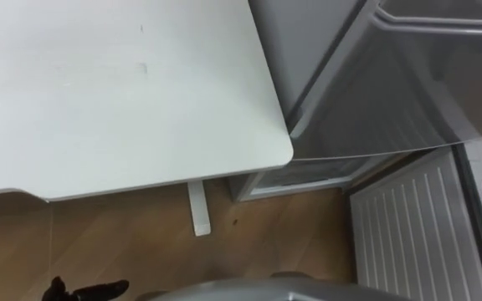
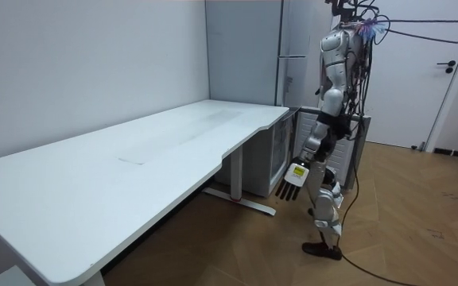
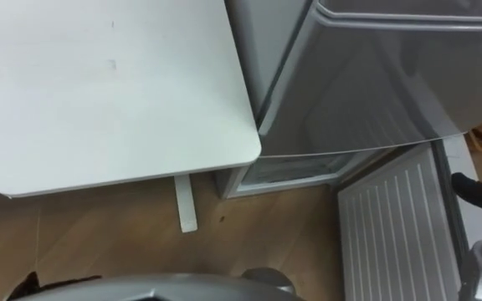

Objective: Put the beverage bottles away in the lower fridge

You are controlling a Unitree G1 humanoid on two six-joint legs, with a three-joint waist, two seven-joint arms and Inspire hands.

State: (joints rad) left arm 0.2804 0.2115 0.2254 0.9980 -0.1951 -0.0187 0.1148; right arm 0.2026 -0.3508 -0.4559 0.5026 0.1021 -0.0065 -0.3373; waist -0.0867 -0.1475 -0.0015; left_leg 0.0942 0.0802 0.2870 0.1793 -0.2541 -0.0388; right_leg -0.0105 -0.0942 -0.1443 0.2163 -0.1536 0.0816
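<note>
The grey fridge [image 1: 392,84] stands to the right of the white table [image 1: 115,92]. Its lower door [image 1: 408,226] is swung open, showing a white ribbed inner face, and the lower compartment's [image 1: 308,171] opening is visible under the upper door. My left hand [image 2: 295,176] hangs by my side with straight fingers and holds nothing; its dark fingertips [image 1: 86,291] appear at the bottom left. My right hand [image 3: 479,194] reaches in at the right edge, beside the open door's outer edge. I stand at the table's end, facing the fridge.
The table's rounded corner [image 1: 279,155] comes close to the fridge, and its white leg and foot [image 1: 197,209] rest on the wooden floor [image 1: 141,242]. A white room door [image 2: 440,71] is behind me, on the room view's right.
</note>
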